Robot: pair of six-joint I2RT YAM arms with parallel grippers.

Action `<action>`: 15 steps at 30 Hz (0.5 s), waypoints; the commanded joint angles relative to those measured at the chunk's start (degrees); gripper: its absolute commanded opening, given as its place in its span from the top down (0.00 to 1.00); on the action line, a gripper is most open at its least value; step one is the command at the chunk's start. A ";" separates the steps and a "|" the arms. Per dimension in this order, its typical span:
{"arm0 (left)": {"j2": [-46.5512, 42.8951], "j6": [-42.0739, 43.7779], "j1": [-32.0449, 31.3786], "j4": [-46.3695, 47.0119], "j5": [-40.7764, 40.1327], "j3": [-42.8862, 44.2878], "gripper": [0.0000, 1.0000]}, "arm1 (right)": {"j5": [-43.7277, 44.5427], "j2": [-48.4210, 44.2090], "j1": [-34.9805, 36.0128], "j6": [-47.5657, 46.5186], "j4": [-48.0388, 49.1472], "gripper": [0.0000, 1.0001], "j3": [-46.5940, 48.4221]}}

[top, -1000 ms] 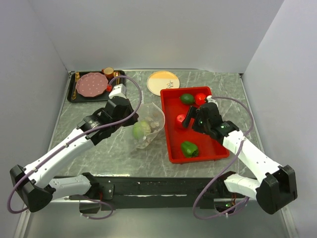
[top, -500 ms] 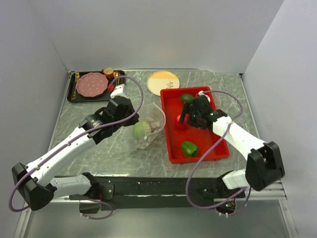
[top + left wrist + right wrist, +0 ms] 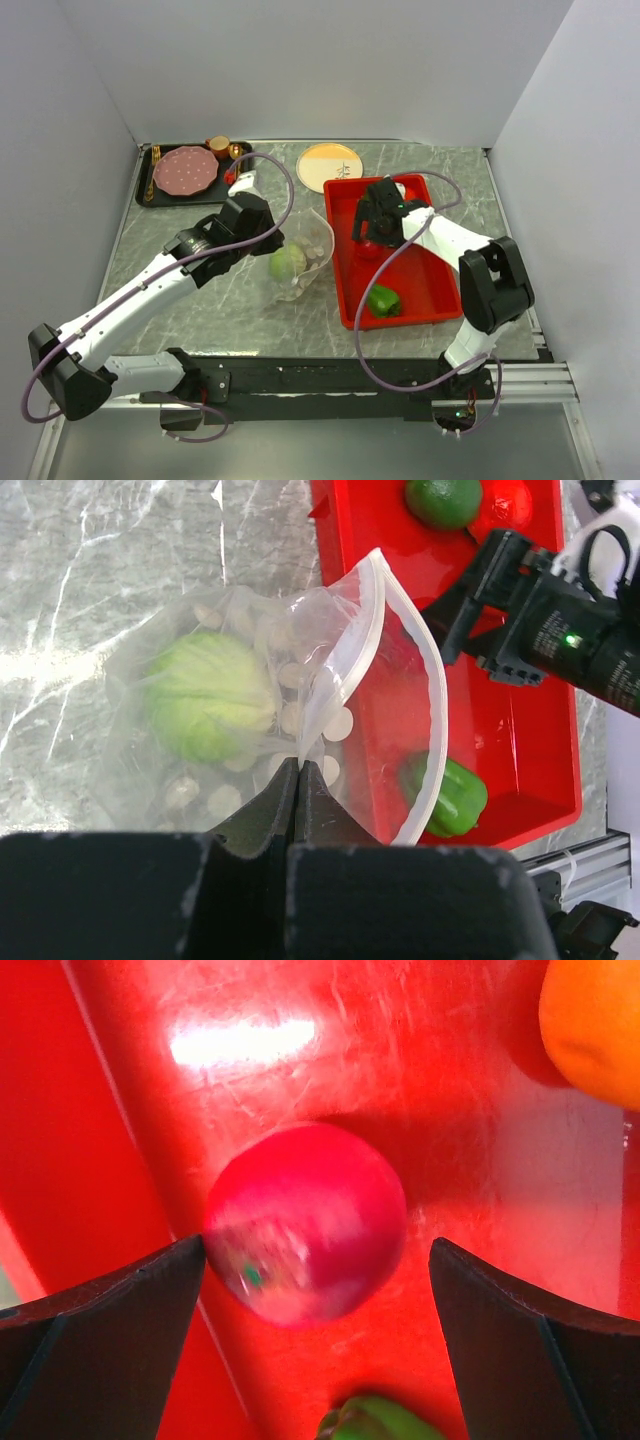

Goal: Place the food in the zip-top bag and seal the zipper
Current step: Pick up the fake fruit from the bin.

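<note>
The clear zip-top bag [image 3: 305, 262] lies on the table left of the red tray [image 3: 440, 290], with a light green cabbage [image 3: 205, 695] inside. Its mouth faces the tray and its whitish zipper [image 3: 428, 665] curves open. My left gripper [image 3: 300, 767] is shut on the bag's upper mouth edge and holds it up. My right gripper [image 3: 318, 1247] is open and hangs low over the tray, its jaws on either side of a red round fruit [image 3: 305, 1222]. An orange fruit [image 3: 595, 1015], a green pepper [image 3: 383, 299] and a dark green lime [image 3: 443, 500] lie in the tray.
A black tray [image 3: 150, 190] with a pink plate [image 3: 185, 172] and a small cup [image 3: 218, 145] stands at the back left. A yellow plate [image 3: 330, 165] lies behind the red tray. Walls close in the table on three sides.
My right gripper has moved down and a little left over the red tray to the red fruit near its left wall. My left gripper still holds the bag's mouth, almost unmoved.
</note>
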 commanded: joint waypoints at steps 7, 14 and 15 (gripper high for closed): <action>-0.07 0.45 0.20 -0.30 0.35 2.34 0.99 | -1.73 0.55 -1.06 -2.30 1.02 0.06 2.50; -0.69 0.45 0.29 0.40 0.43 1.64 0.99 | -3.24 0.81 -1.24 -1.87 1.28 0.24 0.92; -0.51 0.36 0.29 0.31 0.26 1.81 0.99 | -3.50 0.55 -1.24 -1.78 1.55 0.25 0.65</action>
